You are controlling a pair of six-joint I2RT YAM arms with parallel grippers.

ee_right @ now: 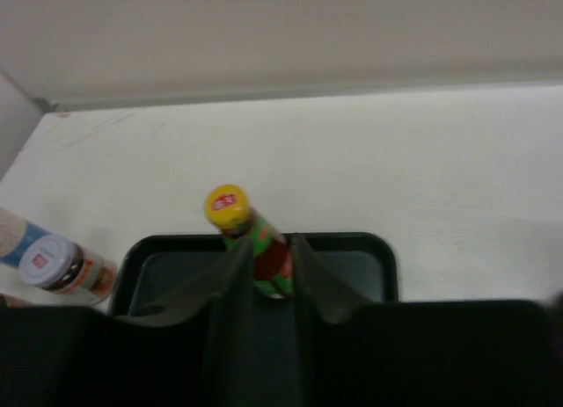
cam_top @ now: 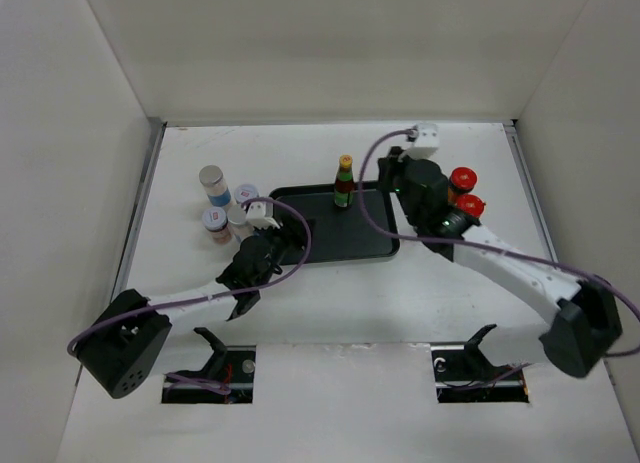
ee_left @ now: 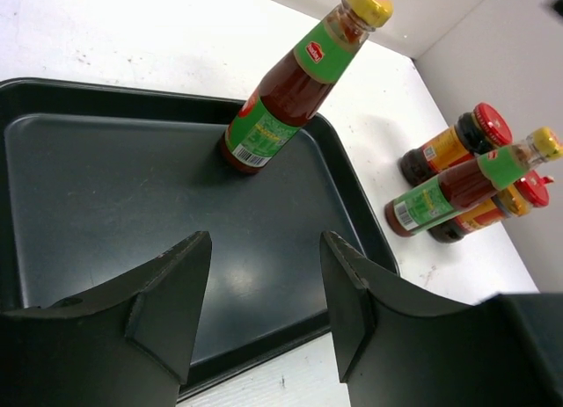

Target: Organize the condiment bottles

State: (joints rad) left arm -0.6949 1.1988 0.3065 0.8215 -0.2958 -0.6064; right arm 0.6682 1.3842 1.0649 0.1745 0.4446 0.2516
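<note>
- Bottle stands upright on the tray, straight ahead of my left claw; a second bottle and red-lidded jars wait off-tray to its right.
- I'd grip the next one low and square, then set it down clear of its neighbour.
- Left claw is half open, empty, touching nothing; right claw is blurred, so I cannot tell.

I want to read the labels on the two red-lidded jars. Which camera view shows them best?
The left wrist view: both red-lidded jars show lids and labelled sides, though a yellow-capped bottle overlaps one. The top external view gives only their red lids beside the right arm. The right wrist view misses them.
</note>
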